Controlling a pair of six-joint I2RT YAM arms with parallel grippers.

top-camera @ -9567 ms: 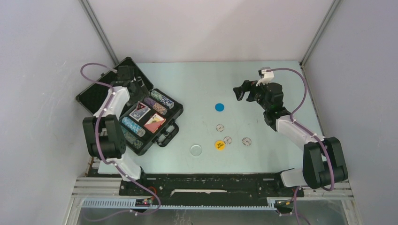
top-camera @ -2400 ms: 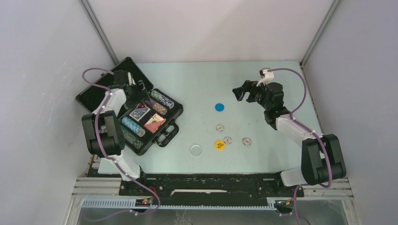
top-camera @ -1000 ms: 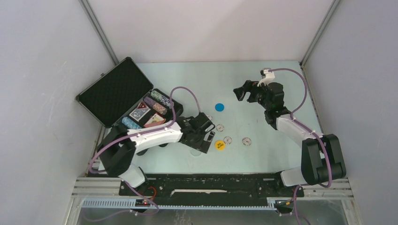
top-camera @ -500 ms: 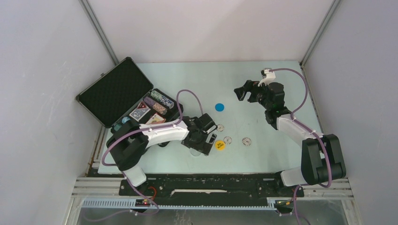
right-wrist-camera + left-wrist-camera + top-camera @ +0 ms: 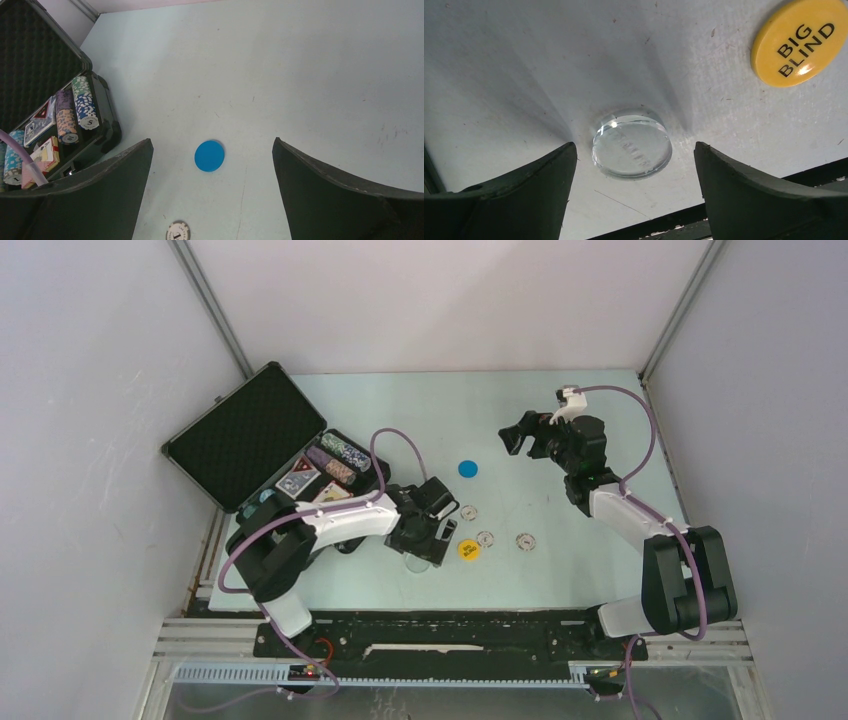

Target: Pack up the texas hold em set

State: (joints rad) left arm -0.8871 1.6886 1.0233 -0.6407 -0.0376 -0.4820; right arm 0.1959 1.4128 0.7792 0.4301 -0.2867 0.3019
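The black briefcase (image 5: 245, 435) lies open at the left, its foam lid back, with chip rows (image 5: 340, 455) and card decks (image 5: 298, 480) in its base. My left gripper (image 5: 425, 545) is low over a clear round disc (image 5: 632, 146). The disc lies on the table between the open fingers (image 5: 524, 195), with a gap on each side. A yellow "BIG BLIND" disc (image 5: 806, 40) lies just to its right. My right gripper (image 5: 515, 435) hovers open and empty, high off the table, behind and to the right of a blue disc (image 5: 209, 155).
Three pale poker chips (image 5: 468, 512) (image 5: 486, 538) (image 5: 526, 541) lie loose mid-table, near the yellow disc (image 5: 469, 549). The blue disc (image 5: 467, 468) sits farther back. Grey walls close in the table on three sides. The black rail of the arm bases runs along the near edge.
My left arm has swung from the briefcase across to the clear disc and settled low around it. The right arm has not moved.
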